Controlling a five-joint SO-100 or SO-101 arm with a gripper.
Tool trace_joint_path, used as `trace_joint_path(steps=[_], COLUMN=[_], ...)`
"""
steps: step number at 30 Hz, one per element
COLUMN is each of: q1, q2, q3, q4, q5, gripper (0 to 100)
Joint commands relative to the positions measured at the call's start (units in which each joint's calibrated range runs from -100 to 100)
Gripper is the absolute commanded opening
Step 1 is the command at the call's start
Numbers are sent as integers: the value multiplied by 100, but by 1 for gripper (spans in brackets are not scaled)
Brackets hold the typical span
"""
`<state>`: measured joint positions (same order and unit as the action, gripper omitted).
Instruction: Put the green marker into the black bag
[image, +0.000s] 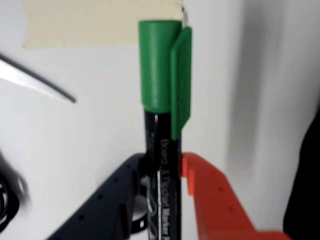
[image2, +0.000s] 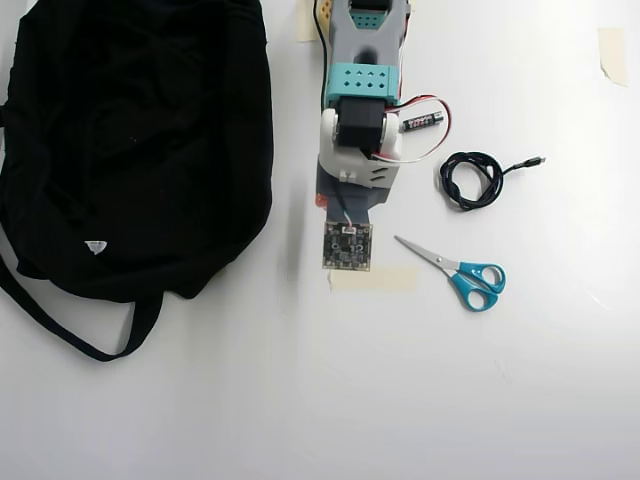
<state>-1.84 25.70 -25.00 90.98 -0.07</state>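
Note:
The green marker fills the middle of the wrist view, green cap at the top and dark printed barrel below. My gripper is shut on its barrel, with the black finger on the left and the orange finger on the right. In the overhead view the arm's wrist hides both marker and gripper. The large black bag lies to the left of the arm in the overhead view, with its straps trailing toward the front. Its dark edge also shows at the right of the wrist view.
Blue-handled scissors, a coiled black cable and a small battery lie right of the arm in the overhead view. A tape strip lies just ahead of the wrist. The scissors' blade shows in the wrist view.

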Motion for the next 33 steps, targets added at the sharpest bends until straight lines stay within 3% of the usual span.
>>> trace_joint_path(steps=[1, 12, 33], q1=[64, 139, 393], q2=[-619, -1059, -2063], q3=[254, 1027, 1979], q4=[-54, -666, -683], q5=[-35, -124, -313], gripper=[2, 2, 2])
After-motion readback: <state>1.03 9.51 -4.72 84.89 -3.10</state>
